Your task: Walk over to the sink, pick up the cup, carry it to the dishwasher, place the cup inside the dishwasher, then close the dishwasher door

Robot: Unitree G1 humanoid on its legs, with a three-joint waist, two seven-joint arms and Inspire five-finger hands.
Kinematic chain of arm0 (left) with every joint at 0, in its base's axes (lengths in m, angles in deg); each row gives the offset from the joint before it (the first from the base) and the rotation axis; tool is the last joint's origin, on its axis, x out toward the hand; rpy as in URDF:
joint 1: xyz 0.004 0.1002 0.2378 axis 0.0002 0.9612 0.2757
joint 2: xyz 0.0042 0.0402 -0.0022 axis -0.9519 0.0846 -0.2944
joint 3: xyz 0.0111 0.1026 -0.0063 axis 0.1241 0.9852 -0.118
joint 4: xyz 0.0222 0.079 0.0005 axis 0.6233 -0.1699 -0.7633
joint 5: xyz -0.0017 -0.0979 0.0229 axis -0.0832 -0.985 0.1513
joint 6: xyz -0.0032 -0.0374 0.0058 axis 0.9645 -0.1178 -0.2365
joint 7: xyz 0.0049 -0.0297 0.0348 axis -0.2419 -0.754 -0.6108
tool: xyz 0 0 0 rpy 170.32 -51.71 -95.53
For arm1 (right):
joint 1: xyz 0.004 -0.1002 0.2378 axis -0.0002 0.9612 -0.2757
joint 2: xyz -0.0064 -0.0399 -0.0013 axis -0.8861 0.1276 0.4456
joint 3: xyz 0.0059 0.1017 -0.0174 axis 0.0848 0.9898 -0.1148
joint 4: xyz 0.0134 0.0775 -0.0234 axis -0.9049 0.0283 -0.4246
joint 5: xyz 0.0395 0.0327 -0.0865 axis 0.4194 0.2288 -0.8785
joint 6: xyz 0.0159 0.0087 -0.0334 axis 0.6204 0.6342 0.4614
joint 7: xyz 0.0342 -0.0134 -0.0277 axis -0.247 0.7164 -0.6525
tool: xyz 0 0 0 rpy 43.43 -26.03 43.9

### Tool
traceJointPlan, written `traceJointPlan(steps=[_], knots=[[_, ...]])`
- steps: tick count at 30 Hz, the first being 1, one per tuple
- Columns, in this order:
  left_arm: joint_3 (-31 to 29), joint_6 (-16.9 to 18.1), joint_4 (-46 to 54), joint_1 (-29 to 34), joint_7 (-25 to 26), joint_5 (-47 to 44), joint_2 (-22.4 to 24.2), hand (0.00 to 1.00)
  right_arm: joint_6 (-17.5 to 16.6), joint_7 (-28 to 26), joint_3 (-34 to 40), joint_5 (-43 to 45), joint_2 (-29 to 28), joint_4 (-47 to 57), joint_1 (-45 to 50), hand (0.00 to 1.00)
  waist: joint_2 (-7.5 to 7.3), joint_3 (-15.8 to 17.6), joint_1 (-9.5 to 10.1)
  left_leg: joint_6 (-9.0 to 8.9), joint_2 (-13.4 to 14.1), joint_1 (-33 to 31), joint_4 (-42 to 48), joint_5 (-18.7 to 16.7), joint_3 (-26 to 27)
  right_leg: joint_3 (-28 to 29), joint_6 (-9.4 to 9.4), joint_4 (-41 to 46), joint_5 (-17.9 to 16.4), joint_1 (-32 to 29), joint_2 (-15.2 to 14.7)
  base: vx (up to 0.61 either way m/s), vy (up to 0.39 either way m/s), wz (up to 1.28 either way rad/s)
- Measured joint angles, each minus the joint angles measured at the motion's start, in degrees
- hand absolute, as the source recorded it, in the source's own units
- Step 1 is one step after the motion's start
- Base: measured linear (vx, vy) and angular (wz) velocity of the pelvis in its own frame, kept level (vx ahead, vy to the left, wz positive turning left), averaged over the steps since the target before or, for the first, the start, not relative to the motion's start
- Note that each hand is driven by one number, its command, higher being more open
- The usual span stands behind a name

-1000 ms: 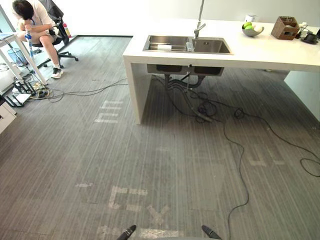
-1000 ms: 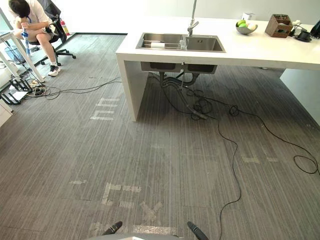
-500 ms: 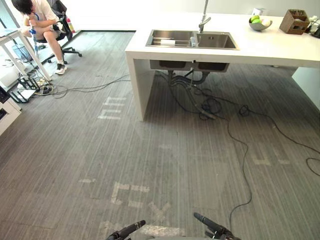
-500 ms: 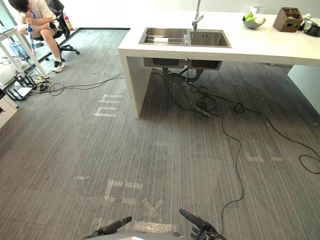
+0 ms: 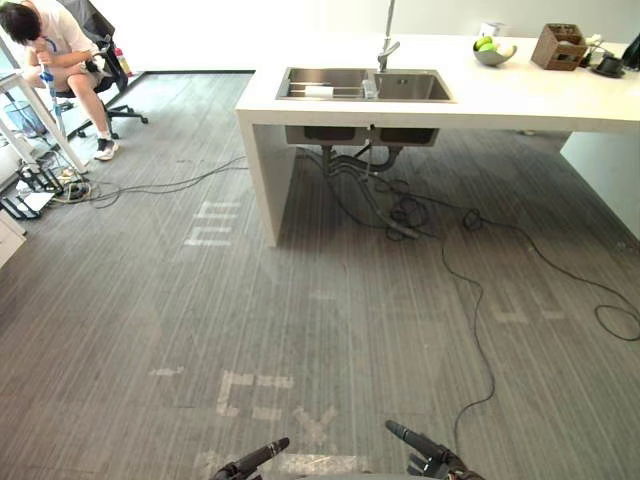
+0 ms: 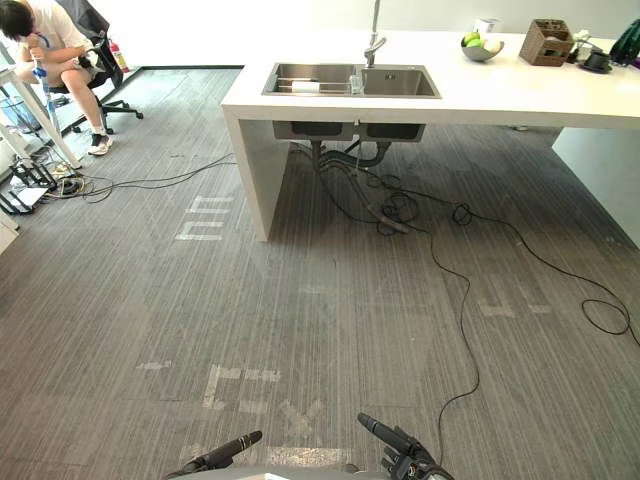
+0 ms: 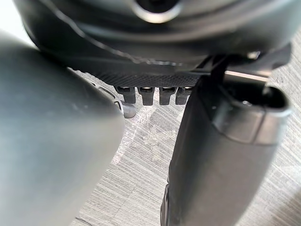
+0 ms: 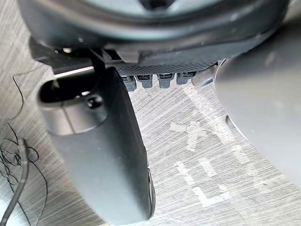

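Note:
A steel double sink [image 5: 410, 88] is set in a white counter [image 5: 520, 100] across the room, with a tall faucet [image 5: 385, 45] behind it. A small clear cup [image 5: 370, 90] stands on the divider between the basins, also seen in the right eye view as cup [image 6: 356, 85]. My left hand [image 5: 250, 462] and right hand [image 5: 425, 455] hang low at the near edge, far from the sink. In the wrist views the left hand [image 7: 221, 155] and the right hand [image 8: 103, 155] hold nothing, fingers relaxed over the grey floor.
Black cables [image 5: 470, 300] trail from under the sink across the floor to the right. A bowl of green fruit [image 5: 490, 52] and a brown basket [image 5: 558, 45] sit on the counter. A person [image 5: 50, 50] sits on a chair at far left by a white table [image 5: 40, 110].
The camera has swayed, shifting the whole picture. Both hands have come further into view at the bottom edge than one second ago.

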Motion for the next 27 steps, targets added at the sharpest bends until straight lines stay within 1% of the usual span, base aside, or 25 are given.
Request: traceJointPlan(steps=[6,8,10,11,12,13,14,15,16,17,19,20,22,23,24,25,26,27], knots=[[-0.51,-0.02,-0.67,-0.11,-0.55,-0.7,-0.04,1.0,0.68,0.08,1.54,0.13,-0.26,-0.43,-0.2,1.0,-0.05,0.39,0.1,0.04,-0.07,0.74,0.02,-0.02,0.42,0.55,0.05,-0.41,0.48,0.75,0.0,-0.03,0.0,-0.04],[-0.46,-0.03,-0.69,-0.3,-0.6,-0.7,-0.05,1.0,1.37,0.17,1.54,0.56,-0.04,-0.44,-0.67,1.0,-0.05,0.86,0.09,0.04,-0.17,1.02,0.17,-0.16,0.13,0.25,0.27,1.07,-0.19,0.63,-0.21,-0.03,0.007,0.09],[0.09,-0.03,-0.64,-1.2,-1.42,-0.9,-0.4,1.0,1.42,0.16,1.67,1.77,0.06,-0.23,-1.12,1.0,-0.35,2.38,-0.02,1.0,-0.59,1.35,1.82,-1.27,-1.13,-1.14,0.79,8.2,-4.59,-1.25,-1.41,-0.03,0.022,0.36],[1.0,-0.05,-0.65,-1.53,-2.1,-1.64,-0.9,1.0,1.39,0.13,1.65,3.17,0.31,0.22,-1.14,1.0,-0.8,3.01,-0.07,1.49,-1.4,1.4,3.42,-2.19,-2.19,-2.11,1.42,13.76,-7.9,-2.7,-2.92,-0.02,0.032,0.43],[1.49,0.2,-0.61,-1.61,-2.48,-1.95,-1.12,1.0,1.29,0.16,1.62,3.83,0.57,0.34,-1.13,1.0,-1.08,3.2,-0.1,1.74,-1.9,1.35,4.23,-2.77,-2.62,-2.48,1.79,16.31,-9.35,-3.36,-3.82,-0.02,0.036,0.43],[2.96,0.88,-0.49,-1.84,-2.64,-3.25,-1.37,1.0,1.11,0.26,1.4,4.91,1.05,0.55,-1.25,1.0,-1.63,3.65,0.07,2.47,-2.89,1.21,5.86,-3.77,-3.05,-3.07,2.41,20.77,-11.58,-4.5,-5.53,0.0,0.055,0.26],[3.98,1.82,-0.18,-1.88,-2.6,-4.19,-1.31,1.0,0.93,0.37,1.14,5.55,1.6,0.63,-1.98,1.0,-1.38,3.97,0.13,3.22,-3.75,1.07,7.05,-4.95,-3.14,-3.86,2.7,25.23,-12.8,-5.83,-7.2,-0.01,0.06,0.15],[4.49,2.2,0.09,-1.9,-2.55,-4.44,-1.25,1.0,0.72,0.39,1.03,6.13,1.84,0.66,-2.32,1.0,-1.64,4.16,0.1,3.91,-4.07,0.91,7.35,-5.45,-3.21,-4.27,3.24,27.62,-13.25,-7.05,-7.94,0.0,0.069,0.03],[5.11,2.32,1.77,-1.97,-2.22,-4.52,-1.3,1.0,0.02,0.38,1.04,7.46,1.97,0.8,-2.99,1.0,-1.54,4.47,-0.12,4.6,-4.37,1.13,7.42,-5.78,-3.6,-5.13,3.88,32.99,-13.61,-9.82,-9.03,0.03,0.032,0.12],[5.14,2.29,3.67,-2.21,-2.1,-4.52,-1.27,1.0,-0.45,0.37,1.09,8.32,1.94,1.24,-3.13,1.0,-1.2,4.84,-0.46,4.88,-4.23,1.31,7.76,-5.93,-4.52,-6.22,4.03,35.16,-13.76,-10.97,-9.47,0.08,0.006,0.38],[5.33,2.57,9.28,-3.72,-1.37,-3.96,-0.82,1.0,-0.8,0.5,0.8,9.72,1.46,3.26,-3.16,1.0,-1.58,6.39,-0.87,4.87,-2.89,1.32,9.03,-6.5,-6.85,-7.95,4.02,32.85,-13.71,-12.69,-9.15,0.1,-0.03,0.54],[5.4,3.15,11.67,-5.01,-0.99,-3.91,-0.28,1.0,-0.87,0.86,0.5,10.01,1.04,5.18,-3.33,1.0,-1.57,7.16,-0.87,4.4,-1.72,1.37,9.33,-6.8,-7.6,-8.0,3.84,28.2,-12.49,-13.95,-8.25,0.13,-0.05,0.35],[6.04,3.94,13.8,-6.18,-0.85,-3.9,0.18,1.0,-0.92,1.48,-1.0,11.83,0.54,8.3,-3.36,1.0,-1.66,7.28,-0.86,3.37,-0.41,1.42,9.64,-7.43,-8.07,-7.8,3.79,19.26,-7.93,-15.18,-7.15,0.18,-0.074,0.16],[6.71,4.28,15.56,-6.55,-0.34,-3.95,0.27,1.0,-0.91,1.86,-1.35,13.08,-0.04,10.67,-3.31,1.0,-2.05,7.4,-0.95,2.69,0.26,1.88,10.58,-8.42,-8.42,-7.63,3.99,12.26,-3.59,-15.19,-6.94,0.26,-0.142,0.1],[6.75,4.78,17.16,-6.42,0.24,-3.97,0.44,1.0,-0.91,2.24,-1.33,13.69,-0.57,12.45,-3.09,1.0,-2.84,7.48,-0.91,1.78,0.47,2.46,12.35,-10.23,-8.67,-6.7,4.02,8.13,-0.69,-14.99,-7.24,0.27,-0.17,0.12],[6.74,4.96,17.8,-6.33,0.33,-3.97,0.42,1.0,-0.9,2.4,-1.28,13.7,-0.82,13.4,-2.77,1.0,-3.34,7.58,-0.88,1.08,0.48,2.64,13.64,-11.45,-8.96,-6.28,4.06,7.46,-0.03,-14.65,-7.58,0.29,-0.238,0.22],[6.71,5.34,18.76,-6.02,0.57,-3.91,0.32,1.0,-0.9,2.45,-1.2,13.69,-1.2,14.5,-1.79,1.0,-4.13,7.34,-0.73,-0.02,0.49,3.07,16.39,-14.85,-9.92,-5.41,3.96,8.06,0.05,-14.29,-8.78,0.34,-0.305,0.3],[6.61,6.52,19.81,-5.5,1.34,-3.59,0.56,1.0,-0.72,2.45,-0.71,13.66,-1.31,14.41,-1.48,1.0,-4.5,6.92,-0.59,-1.34,1.61,3.8,18.43,-17.53,-10.95,-5.38,2.59,11.5,2.41,-14.85,-8.46,0.36,-0.332,0.36]])
